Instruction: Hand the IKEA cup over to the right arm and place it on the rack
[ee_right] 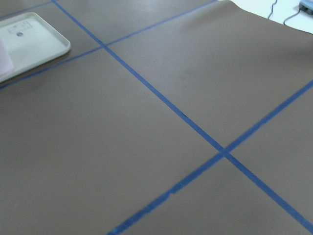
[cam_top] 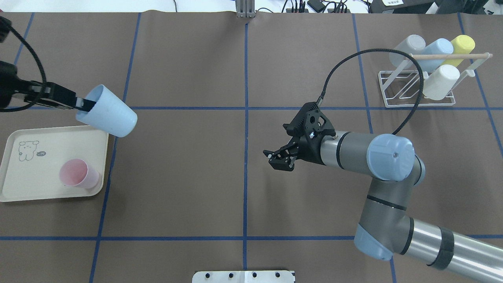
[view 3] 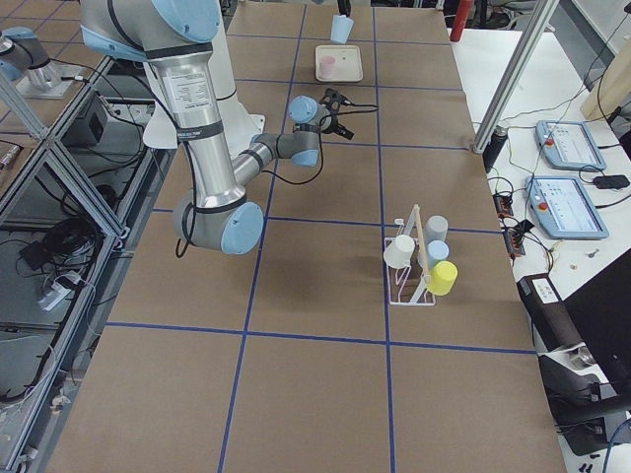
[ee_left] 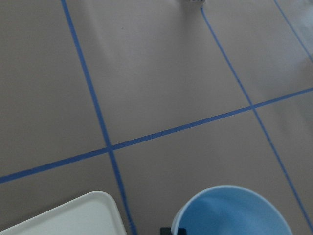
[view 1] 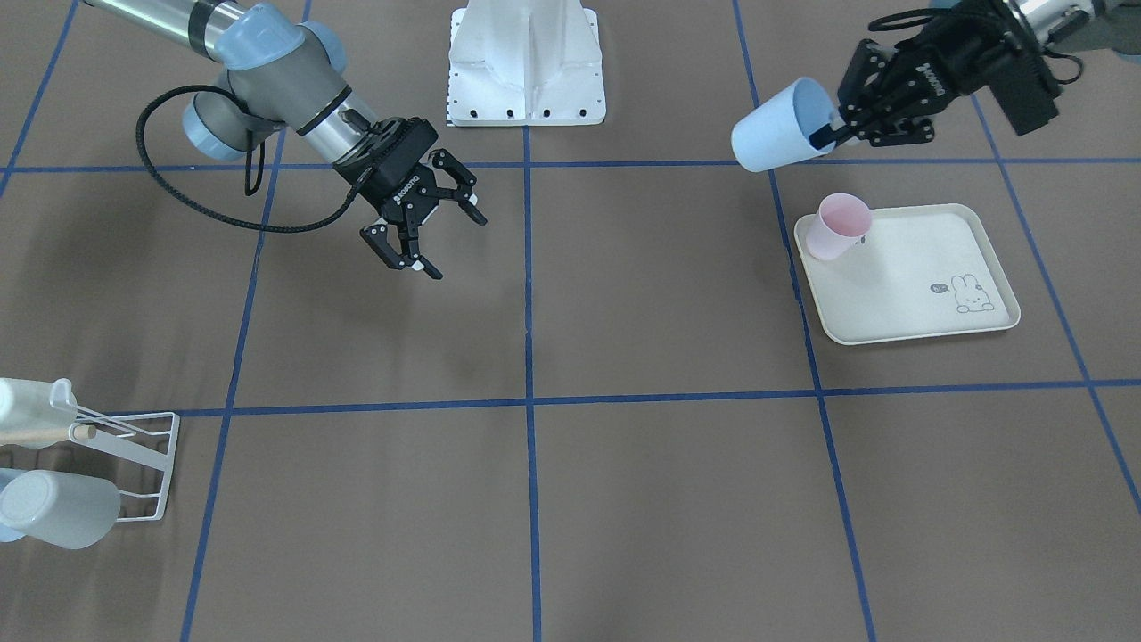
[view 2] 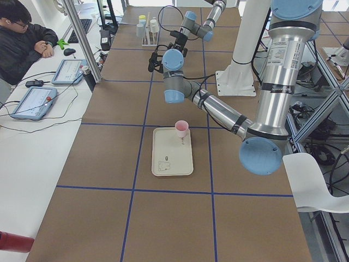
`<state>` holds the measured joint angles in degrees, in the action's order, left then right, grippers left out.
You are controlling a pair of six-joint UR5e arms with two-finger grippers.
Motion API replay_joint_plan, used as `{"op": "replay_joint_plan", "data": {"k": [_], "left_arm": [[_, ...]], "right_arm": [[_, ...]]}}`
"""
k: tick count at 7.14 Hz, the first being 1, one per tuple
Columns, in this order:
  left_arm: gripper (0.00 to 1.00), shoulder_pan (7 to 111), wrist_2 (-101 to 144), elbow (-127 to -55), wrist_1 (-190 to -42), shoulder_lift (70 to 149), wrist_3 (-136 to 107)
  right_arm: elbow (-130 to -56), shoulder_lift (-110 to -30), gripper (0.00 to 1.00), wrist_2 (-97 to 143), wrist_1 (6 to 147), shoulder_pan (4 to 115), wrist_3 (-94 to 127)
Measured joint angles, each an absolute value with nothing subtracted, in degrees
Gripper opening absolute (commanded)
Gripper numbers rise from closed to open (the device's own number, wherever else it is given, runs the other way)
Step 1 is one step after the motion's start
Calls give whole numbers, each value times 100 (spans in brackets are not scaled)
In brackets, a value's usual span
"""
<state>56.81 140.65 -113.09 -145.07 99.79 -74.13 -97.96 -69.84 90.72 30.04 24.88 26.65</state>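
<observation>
My left gripper (view 1: 833,134) is shut on the rim of a light blue cup (view 1: 780,129), one finger inside it. It holds the cup tilted in the air beside the tray's far corner. In the overhead view the gripper (cam_top: 84,103) and cup (cam_top: 110,112) are at the left, and the cup's rim shows in the left wrist view (ee_left: 232,213). My right gripper (view 1: 446,242) is open and empty above the table's middle (cam_top: 277,159). The white wire rack (cam_top: 416,98) with a wooden dowel stands at the far right (view 1: 134,446) and holds several cups.
A cream rabbit-print tray (cam_top: 43,157) lies under and beside the left gripper, with a pink cup (cam_top: 76,175) standing on it (view 1: 838,227). The robot's white base (view 1: 526,62) is at the table's near edge. Blue tape lines cross the brown table.
</observation>
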Motion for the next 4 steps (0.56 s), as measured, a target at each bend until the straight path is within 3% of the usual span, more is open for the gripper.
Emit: {"op": "replay_joint_plan", "data": {"k": [4], "left_arm": [[0,3933,12210,-11072,-14596,10922,-8723]], "right_arm": [[-9588,-6926,98,8176,1566,1841,2642]]}}
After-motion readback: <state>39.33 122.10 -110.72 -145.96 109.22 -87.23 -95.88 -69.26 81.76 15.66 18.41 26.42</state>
